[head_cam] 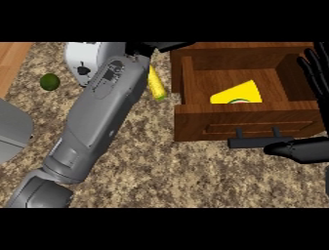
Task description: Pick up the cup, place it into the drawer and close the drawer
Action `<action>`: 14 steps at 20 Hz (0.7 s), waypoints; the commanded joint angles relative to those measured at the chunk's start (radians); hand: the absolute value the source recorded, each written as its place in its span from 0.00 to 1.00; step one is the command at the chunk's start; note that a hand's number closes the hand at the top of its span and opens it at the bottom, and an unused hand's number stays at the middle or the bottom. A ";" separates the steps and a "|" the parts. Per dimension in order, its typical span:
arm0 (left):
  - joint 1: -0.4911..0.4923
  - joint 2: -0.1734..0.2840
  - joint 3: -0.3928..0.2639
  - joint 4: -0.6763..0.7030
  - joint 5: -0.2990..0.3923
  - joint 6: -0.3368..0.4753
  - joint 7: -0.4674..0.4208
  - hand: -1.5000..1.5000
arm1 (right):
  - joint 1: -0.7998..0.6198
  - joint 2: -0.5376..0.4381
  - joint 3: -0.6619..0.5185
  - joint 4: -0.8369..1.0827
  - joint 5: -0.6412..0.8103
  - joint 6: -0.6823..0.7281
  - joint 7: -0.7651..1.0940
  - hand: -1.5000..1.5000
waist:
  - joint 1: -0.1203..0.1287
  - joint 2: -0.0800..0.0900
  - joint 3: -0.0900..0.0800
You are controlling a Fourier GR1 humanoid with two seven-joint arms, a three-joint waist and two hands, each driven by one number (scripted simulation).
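Drawer point(248, 117) stands open on the table point(159, 166), its front panel and dark handle point(257, 141) facing the lower edge of the view. Inside, toward the front wall, lies a yellow object with a green and white mark: judged to be the cup point(240, 93), tipped on its side. No hand touches it. If so, pick and place are done; only closing is left.

Right hand point(325, 83): at the drawer's right wall, fingers straight and spread, pointing up, holding nothing. Its thumb point(304, 149) reaches out just right of the handle, close to the front panel; contact cannot be told.

Left forearm point(98, 122) crosses the table left of the drawer. Left hand point(153, 47) is at the drawer's far left corner, mostly hidden; finger state cannot be told.

Left of drawer: corn cob point(156, 84) just beside the forearm, toaster point(88, 56), lime point(49, 81) further left, grey bin-like shape point(1, 127) at the view's edge.

Next move, by judgement: push the front panel inward.
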 commanded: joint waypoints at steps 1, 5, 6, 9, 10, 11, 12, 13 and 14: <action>-0.093 -0.001 -0.064 0.127 0.041 0.078 0.078 1.00 | 0.016 -0.006 -0.012 -0.014 -0.025 0.015 0.005 0.00 | -0.019 0.004 0.000; -0.198 -0.001 -0.077 0.281 0.056 0.110 0.094 1.00 | -0.052 -0.003 0.011 0.037 -0.003 0.012 -0.015 0.00 | -0.040 0.018 0.001; -0.198 -0.001 -0.119 0.300 0.066 0.126 0.095 1.00 | -0.076 -0.002 0.014 0.058 0.001 0.010 -0.018 0.00 | -0.050 0.020 0.001; -0.198 -0.001 -0.183 0.343 0.111 0.111 0.123 1.00 | -0.096 -0.005 0.021 0.045 -0.018 0.020 0.009 0.00 | -0.083 0.025 0.001; -0.156 -0.001 -0.214 0.356 0.099 0.077 0.086 1.00 | -0.082 -0.017 0.006 0.043 -0.026 0.033 -0.007 0.00 | -0.087 0.027 0.001; -0.183 -0.001 -0.245 0.360 0.120 0.079 0.164 1.00 | -0.068 0.001 0.035 0.028 -0.018 0.034 -0.003 0.00 | -0.100 0.023 0.002; -0.168 -0.001 -0.230 0.382 0.124 0.036 0.141 1.00 | -0.087 0.001 0.030 0.014 -0.018 0.023 0.002 0.00 | -0.102 0.029 0.001; -0.165 -0.001 -0.278 0.380 0.117 0.031 0.151 1.00 | -0.086 0.002 0.037 0.022 -0.020 0.030 0.001 0.00 | -0.113 0.029 0.002; -0.166 -0.001 -0.301 0.387 0.116 0.041 0.160 1.00 | -0.095 0.022 0.059 0.031 -0.004 0.018 -0.002 0.00 | -0.118 0.031 0.002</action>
